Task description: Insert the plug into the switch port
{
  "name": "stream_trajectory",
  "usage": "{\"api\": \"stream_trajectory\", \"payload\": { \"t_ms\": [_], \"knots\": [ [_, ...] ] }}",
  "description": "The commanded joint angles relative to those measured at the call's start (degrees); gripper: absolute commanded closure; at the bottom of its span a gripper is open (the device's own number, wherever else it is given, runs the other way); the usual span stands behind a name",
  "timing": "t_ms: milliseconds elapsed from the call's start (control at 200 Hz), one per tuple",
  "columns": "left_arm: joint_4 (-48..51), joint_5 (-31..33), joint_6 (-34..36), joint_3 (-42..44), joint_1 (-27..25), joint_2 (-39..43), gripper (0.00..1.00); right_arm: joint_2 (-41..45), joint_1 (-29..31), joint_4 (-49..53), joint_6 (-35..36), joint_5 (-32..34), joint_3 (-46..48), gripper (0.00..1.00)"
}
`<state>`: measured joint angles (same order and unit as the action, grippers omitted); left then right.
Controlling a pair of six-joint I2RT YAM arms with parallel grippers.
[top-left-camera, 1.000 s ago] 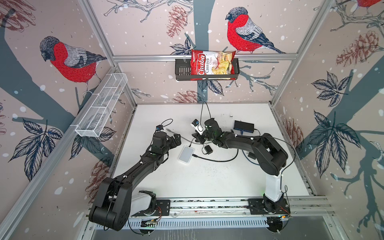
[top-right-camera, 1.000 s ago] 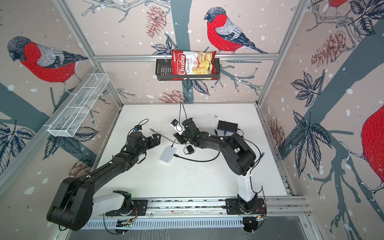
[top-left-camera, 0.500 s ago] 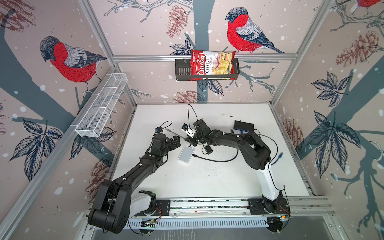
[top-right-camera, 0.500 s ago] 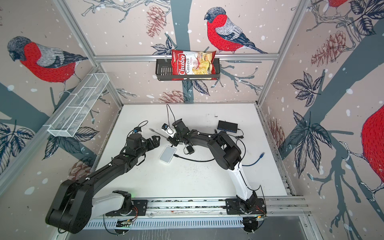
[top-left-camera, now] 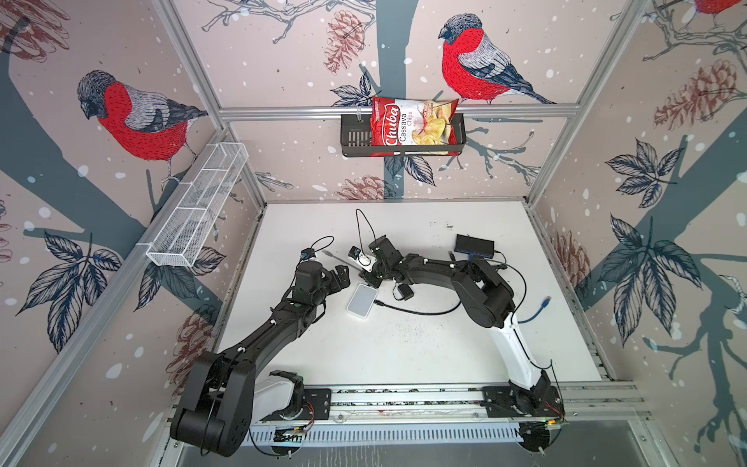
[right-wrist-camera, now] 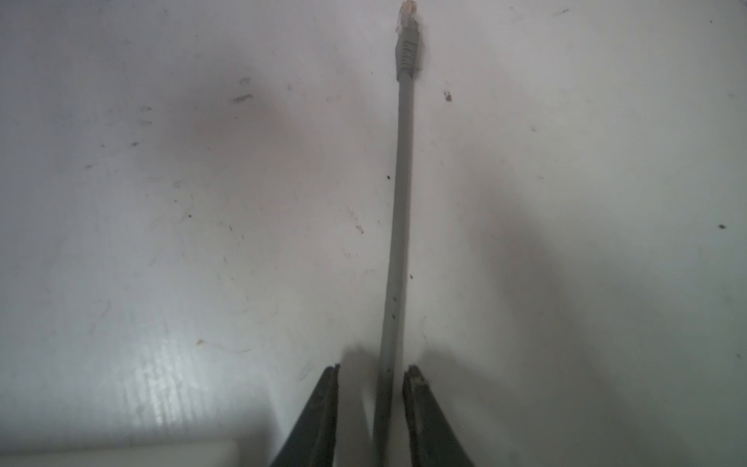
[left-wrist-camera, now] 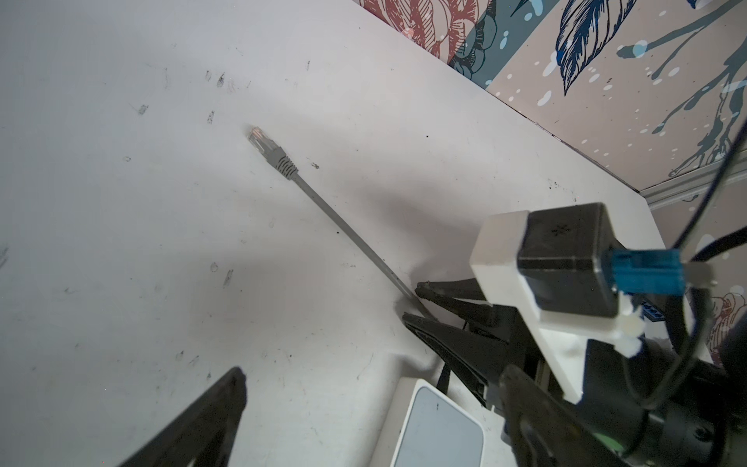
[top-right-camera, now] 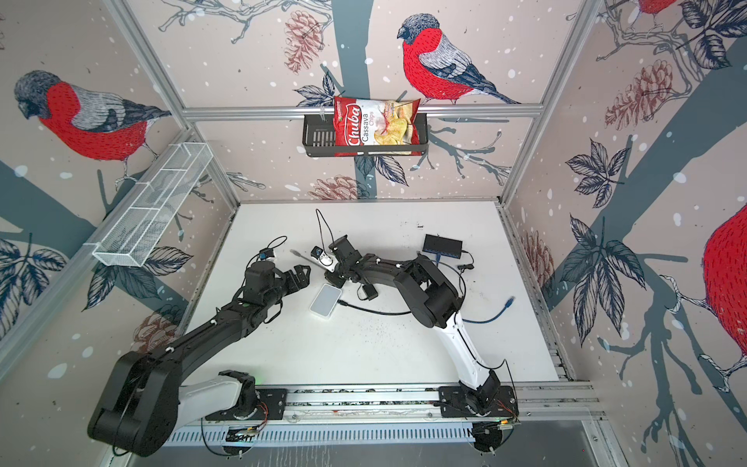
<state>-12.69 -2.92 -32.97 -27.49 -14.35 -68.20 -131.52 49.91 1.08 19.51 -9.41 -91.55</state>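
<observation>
Right gripper (right-wrist-camera: 372,370) has swung leftward over the table (top-left-camera: 404,343) and now straddles the grey cable (right-wrist-camera: 398,202), jaws narrowed, not clamped. Left gripper (top-left-camera: 341,279) gapes empty. Plug (top-left-camera: 327,253) lies flat left of centre in a top view; switch (top-left-camera: 475,245) right of centre, well apart. We judge grasp, carry, insertion all pending

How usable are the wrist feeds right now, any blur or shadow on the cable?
Right wrist view: soft and dim, broad shadows either side of the cable, glare patch on the table. Left wrist view: plug sharp, near finger blurred.

Right fingers (right-wrist-camera: 319,412) closer around grey cable (right-wrist-camera: 402,182)
</observation>
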Motion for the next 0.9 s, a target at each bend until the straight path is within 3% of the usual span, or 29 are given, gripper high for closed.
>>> {"api": "stream_trajectory", "payload": {
  "t_ms": [0, 395, 620, 895],
  "knots": [
    [-0.49, 0.02, 0.25, 0.17, 0.16, 0.11, 0.03, -0.81, 0.35, 1.09, 1.32, 1.53, -0.87, 0.72],
    [-0.84, -0.16, 0.28, 0.59, 0.29, -0.1, 0.03, -1.59, 0.35, -0.91, 4.18, 4.36, -0.58, 0.95],
    [-0.89, -0.29, 0.2, 0.78, 0.37, -0.12, 0.03, 0.06, 0.1, -5.76, 5.97, 8.85, 1.34, 0.96],
    [-0.87, -0.38, 0.21, 0.86, 0.46, -0.03, 0.03, 2.95, -0.95, -14.36, 2.62, 14.78, 3.42, 0.97]
  ]
}}
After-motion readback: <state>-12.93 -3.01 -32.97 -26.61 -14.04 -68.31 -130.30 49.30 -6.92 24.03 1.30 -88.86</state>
